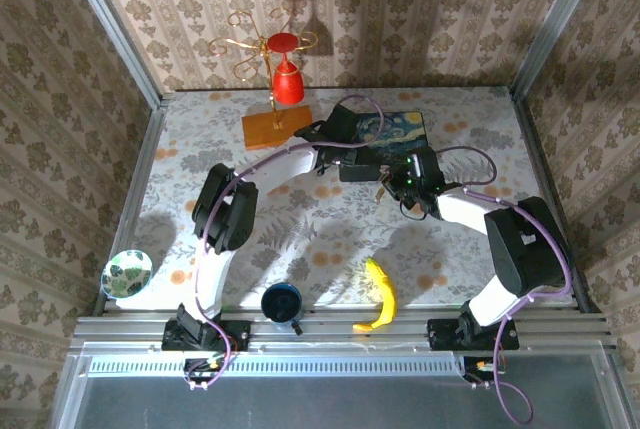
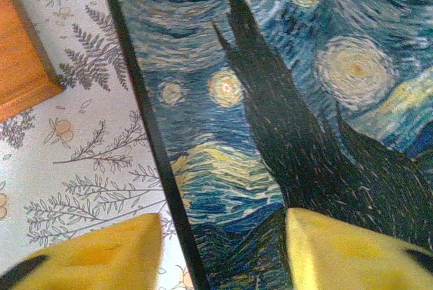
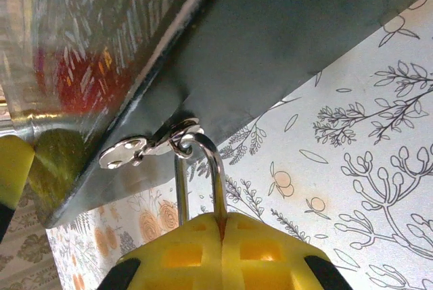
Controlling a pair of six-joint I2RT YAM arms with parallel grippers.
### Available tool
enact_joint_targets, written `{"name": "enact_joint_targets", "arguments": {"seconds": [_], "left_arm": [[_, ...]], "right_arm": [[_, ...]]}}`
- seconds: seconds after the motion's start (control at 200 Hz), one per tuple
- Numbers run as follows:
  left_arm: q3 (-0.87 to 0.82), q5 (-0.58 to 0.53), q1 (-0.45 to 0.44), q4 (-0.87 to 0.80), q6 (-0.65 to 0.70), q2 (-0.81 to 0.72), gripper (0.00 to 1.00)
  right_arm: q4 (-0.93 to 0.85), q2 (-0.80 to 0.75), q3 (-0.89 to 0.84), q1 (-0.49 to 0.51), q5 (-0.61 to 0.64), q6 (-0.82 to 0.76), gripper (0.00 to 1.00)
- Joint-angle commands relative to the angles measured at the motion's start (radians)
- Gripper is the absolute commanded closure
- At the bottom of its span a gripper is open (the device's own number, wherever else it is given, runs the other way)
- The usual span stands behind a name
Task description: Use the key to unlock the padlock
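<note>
The blue painted-print box (image 1: 400, 131) stands at the back middle of the table. On its front hasp (image 3: 145, 147) hangs the padlock (image 3: 218, 168). Its silvery shackle runs through the hasp ring. My right gripper (image 3: 222, 219) is shut on the padlock, and the yellow fingers hide the body. From above, that gripper (image 1: 392, 187) sits just in front of the box. My left gripper (image 2: 223, 236) hovers over the box's left edge (image 2: 152, 134), open: one finger is above the tablecloth and the other above the lid. The key is out of view.
A wooden base (image 1: 276, 125) with a red cup and gold wire stand sits left of the box; its corner (image 2: 20, 53) lies close to my left gripper. A banana (image 1: 380, 295), a blue cup (image 1: 282, 301) and a patterned bowl (image 1: 127, 273) lie near the front edge.
</note>
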Motion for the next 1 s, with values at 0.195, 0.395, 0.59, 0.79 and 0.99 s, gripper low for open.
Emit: {"name": "enact_joint_targets", "arguments": {"seconds": [0.195,0.395,0.59,0.79,0.99], "left_arm": [[-0.103,-0.039,0.02,-0.103,0.013,0.014,0.54],[-0.178,-0.005,0.016,-0.068,-0.015,-0.022,0.54],[-0.231,0.053,0.004,-0.033,-0.058,-0.051,0.54],[-0.246,0.126,-0.003,-0.013,-0.106,-0.073,0.54],[-0.26,0.191,-0.004,0.024,-0.146,-0.118,0.52]], "right_arm": [[0.024,-0.029,-0.012,-0.042,0.065,0.082,1.0],[0.066,-0.015,-0.037,-0.052,0.088,0.123,1.0],[0.101,-0.013,-0.058,-0.057,0.108,0.13,1.0],[0.082,0.004,-0.02,-0.062,0.095,0.097,1.0],[0.048,0.051,0.049,-0.064,0.064,0.044,1.0]]}}
